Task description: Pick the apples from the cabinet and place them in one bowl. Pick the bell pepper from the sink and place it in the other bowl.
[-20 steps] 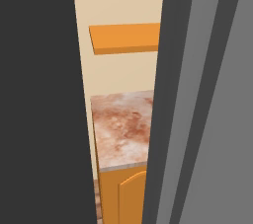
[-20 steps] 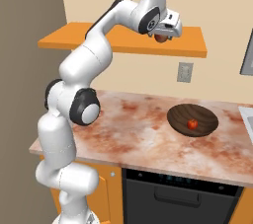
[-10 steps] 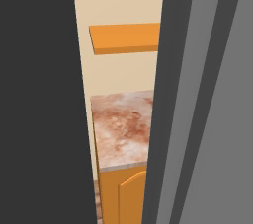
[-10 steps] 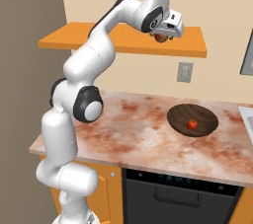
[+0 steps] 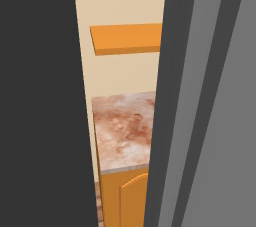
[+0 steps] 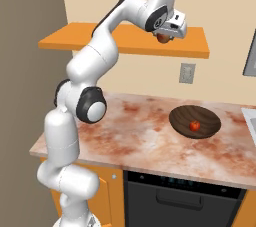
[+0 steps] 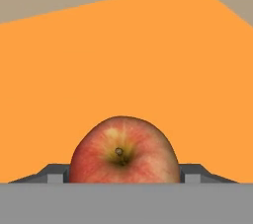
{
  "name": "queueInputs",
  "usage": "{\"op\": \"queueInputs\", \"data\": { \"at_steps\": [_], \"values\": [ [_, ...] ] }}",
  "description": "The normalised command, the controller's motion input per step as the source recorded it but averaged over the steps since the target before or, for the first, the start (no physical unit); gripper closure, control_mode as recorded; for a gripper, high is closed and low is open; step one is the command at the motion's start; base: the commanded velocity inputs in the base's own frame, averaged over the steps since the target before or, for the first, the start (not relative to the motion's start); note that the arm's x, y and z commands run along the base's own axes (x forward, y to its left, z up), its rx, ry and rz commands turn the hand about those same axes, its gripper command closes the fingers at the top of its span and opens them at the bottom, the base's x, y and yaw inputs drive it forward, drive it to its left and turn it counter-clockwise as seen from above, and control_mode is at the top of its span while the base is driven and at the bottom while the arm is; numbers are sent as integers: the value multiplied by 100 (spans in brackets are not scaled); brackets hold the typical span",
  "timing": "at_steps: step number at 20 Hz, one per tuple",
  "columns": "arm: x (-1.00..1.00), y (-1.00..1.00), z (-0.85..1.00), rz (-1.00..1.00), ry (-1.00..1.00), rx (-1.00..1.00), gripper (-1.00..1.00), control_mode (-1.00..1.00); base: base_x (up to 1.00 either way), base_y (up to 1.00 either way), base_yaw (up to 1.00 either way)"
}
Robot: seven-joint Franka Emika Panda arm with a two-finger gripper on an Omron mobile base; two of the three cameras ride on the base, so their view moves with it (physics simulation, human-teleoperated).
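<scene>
My gripper (image 6: 163, 37) is up at the flat orange wooden cabinet (image 6: 125, 38), and its 2 dark fingertips (image 7: 55, 172) sit tight against either side of a round, glossy red apple with a yellowish patch and a brown stem pit (image 7: 124, 150). In the hand view the fruit fills the gap between the tips with the orange cabinet surface spreading out behind it, so I am clamped on that apple. In the right base view the same apple (image 6: 163, 37) shows as a small reddish ball tucked under my white hand, just in front of the cabinet's slab.

Below the cabinet (and a little to its right) a round dark-brown wooden bowl (image 6: 195, 121) stands on the reddish marbled stone counter (image 6: 145, 141). A second small red apple (image 6: 195, 126) lies inside that bowl, near its middle. On the cream wall between cabinet and bowl is a pale grey outlet plate (image 6: 187, 73). Beneath the counter, under the bowl, is a black oven front with a bar handle (image 6: 185, 196).

In the left base view the left end of the cabinet (image 5: 127, 38) juts out between dark and grey panels, with a strip of counter (image 5: 125, 131) under it.
</scene>
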Motion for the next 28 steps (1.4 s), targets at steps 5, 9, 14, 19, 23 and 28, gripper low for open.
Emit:
{"op": "queueInputs", "data": {
  "at_steps": [5, 9, 14, 19, 23, 28],
  "values": [
    [-19, -5, 0, 0, 0, 3, 100, -100, 0, 0, 0],
    [-46, -5, 0, 0, -1, 1, 100, -100, 0, 0, 0],
    [-57, -8, 0, 0, -6, 0, 100, -100, 0, 0, 0],
    [-59, -7, 0, 0, -3, 0, 100, -100, 0, 0, 0],
    [-56, -7, -1, 0, -1, 0, 100, -100, 0, 0, 0],
    [-52, -6, -3, 0, 0, 0, 100, -100, 0, 0, 0]
  ]
}}
